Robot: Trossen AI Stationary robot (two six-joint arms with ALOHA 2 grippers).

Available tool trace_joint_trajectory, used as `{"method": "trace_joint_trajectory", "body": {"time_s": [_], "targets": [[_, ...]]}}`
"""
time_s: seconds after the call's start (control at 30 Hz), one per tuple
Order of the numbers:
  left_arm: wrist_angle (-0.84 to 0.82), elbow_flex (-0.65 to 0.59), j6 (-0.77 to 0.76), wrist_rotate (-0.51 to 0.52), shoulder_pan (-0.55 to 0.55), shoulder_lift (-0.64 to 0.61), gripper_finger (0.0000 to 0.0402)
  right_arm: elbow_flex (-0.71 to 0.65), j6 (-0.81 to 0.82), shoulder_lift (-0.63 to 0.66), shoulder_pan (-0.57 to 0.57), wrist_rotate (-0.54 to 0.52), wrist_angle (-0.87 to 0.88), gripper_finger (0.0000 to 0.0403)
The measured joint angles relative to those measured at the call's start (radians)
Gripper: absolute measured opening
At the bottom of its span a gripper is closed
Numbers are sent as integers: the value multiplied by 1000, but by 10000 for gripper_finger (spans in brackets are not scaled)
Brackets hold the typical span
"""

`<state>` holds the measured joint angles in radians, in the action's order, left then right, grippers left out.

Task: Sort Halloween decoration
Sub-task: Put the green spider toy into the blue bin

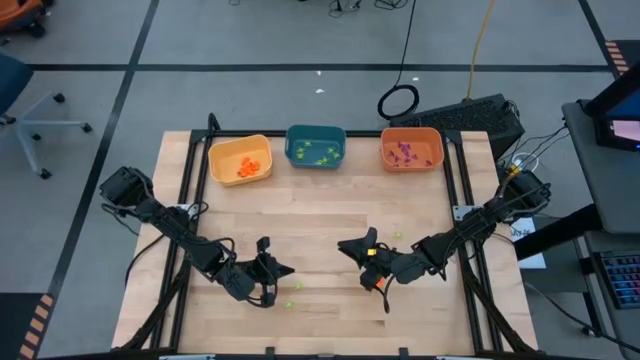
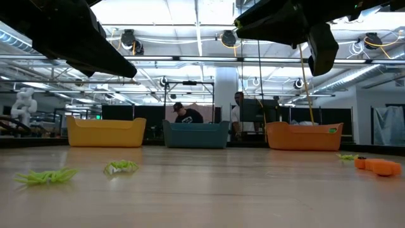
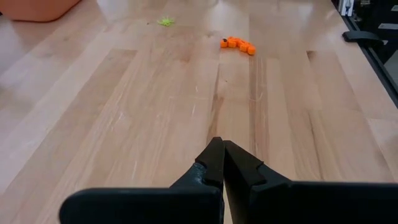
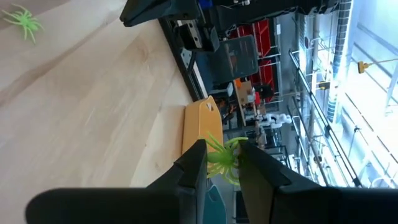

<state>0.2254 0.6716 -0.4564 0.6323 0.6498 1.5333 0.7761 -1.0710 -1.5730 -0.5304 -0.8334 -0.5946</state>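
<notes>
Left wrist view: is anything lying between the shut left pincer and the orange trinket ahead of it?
No. In the left wrist view, only bare table runs from the left pincer to the orange trinket.

Grey floor [image 1: 250,40] with black tape lines, office chair [image 1: 20,95], bright ceiling lights [image 2: 196,16]

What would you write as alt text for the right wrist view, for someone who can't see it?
The right arm's dark two-finger tool is shut on a small light-green plastic spider trinket, held above the pale wooden tabletop. A second light-green spider trinket lies on the wood farther off, and the yellow plastic bin shows just past the fingers.
</notes>
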Motion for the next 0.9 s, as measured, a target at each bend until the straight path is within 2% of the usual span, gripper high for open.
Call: {"method": "trace_joint_trajectory", "body": {"time_s": [0.17, 0.3, 0.5, 0.8, 0.9], "targets": [[0, 0, 0, 0, 0, 0, 6, 0, 13, 0, 1, 0, 0, 63], [0, 0, 0, 0, 0, 0, 6, 0, 85, 0, 10, 0, 0, 63], [1, 0, 1, 0, 0, 0, 6, 0, 266, 0, 40, 0, 0, 63], [1, 0, 19, 0, 0, 0, 6, 0, 629, 0, 134, 0, -33, 63], [1, 0, 19, 0, 0, 0, 6, 0, 683, 0, 178, 0, -68, 63]]}}
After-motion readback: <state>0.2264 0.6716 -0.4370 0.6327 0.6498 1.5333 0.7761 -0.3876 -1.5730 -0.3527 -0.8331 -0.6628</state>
